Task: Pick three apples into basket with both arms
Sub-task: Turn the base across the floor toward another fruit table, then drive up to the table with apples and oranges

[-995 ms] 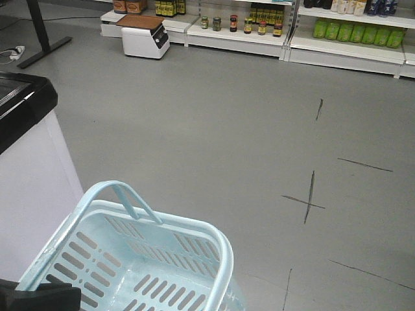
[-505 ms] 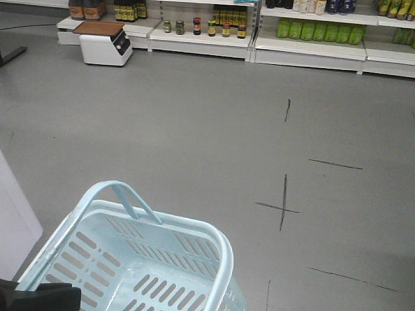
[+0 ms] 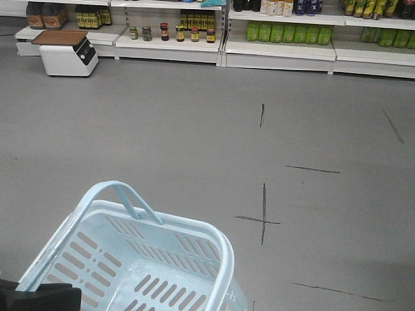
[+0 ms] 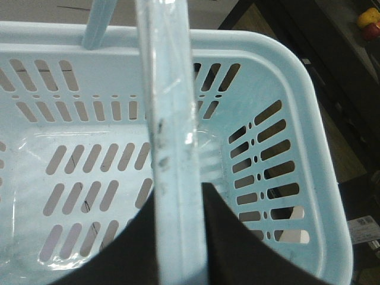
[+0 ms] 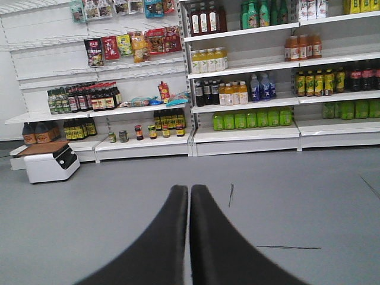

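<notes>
The pale blue basket fills the lower left of the front view, empty, its handle arched up. In the left wrist view my left gripper is shut on a basket handle bar, a black finger on each side, above the slotted basket floor. A small red fruit under a yellow one shows at the top right corner of that view, too small to name surely. My right gripper is shut on nothing and points over the grey floor toward the shelves.
Store shelves with jars and bottles line the far wall. A white scale box stands on the floor at the back left. Black tape marks cross the grey floor. A dark stand lies right of the basket in the left wrist view.
The whole scene has slid left in the front view: the white cabinet at the left has gone out of sight and the floor cross has moved left. The basket keeps its place in the frame.
</notes>
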`<state>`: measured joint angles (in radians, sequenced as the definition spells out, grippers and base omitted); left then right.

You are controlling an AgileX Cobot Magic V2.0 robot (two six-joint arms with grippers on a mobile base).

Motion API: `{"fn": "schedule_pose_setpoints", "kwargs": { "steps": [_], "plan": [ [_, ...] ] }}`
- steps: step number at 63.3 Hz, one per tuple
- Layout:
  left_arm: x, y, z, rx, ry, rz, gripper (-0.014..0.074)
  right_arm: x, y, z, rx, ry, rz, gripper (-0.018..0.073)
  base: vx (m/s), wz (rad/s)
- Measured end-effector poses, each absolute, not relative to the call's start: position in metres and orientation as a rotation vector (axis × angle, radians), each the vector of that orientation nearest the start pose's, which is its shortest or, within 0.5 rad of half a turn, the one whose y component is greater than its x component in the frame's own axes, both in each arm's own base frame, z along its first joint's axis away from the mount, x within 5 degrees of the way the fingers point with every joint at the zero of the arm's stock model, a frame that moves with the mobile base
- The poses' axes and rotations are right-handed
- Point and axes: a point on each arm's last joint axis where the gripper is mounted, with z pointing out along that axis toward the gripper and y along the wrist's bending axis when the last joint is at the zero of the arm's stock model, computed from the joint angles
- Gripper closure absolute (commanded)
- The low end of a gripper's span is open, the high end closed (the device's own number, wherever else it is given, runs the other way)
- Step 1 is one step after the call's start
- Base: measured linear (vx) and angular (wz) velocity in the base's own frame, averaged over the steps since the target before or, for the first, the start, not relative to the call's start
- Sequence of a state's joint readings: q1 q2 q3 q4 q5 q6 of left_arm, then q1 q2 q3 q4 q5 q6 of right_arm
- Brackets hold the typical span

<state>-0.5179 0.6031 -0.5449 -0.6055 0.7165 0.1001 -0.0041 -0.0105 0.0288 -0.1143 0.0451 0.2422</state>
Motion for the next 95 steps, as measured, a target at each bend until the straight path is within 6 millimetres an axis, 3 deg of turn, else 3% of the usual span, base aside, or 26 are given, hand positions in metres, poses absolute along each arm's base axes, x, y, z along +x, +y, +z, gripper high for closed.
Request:
{"fn": "schedule_pose_setpoints", "kwargs": {
  "steps": [41, 95],
  "plan": [
    [0.0781, -0.0837, 0.297, 0.386, 2.232, -0.915, 0.0603, 0.0568, -0.0007, 0.1999, 0.106, 1.544, 0.094, 0.0561, 0.25, -0.08],
    [0.0781, -0.0837, 0.297, 0.386, 2.232, -0.915, 0.0603, 0.0568, -0.0007, 0.1999, 0.106, 1.544, 0.094, 0.0561, 0.24, -0.28]
  ]
}}
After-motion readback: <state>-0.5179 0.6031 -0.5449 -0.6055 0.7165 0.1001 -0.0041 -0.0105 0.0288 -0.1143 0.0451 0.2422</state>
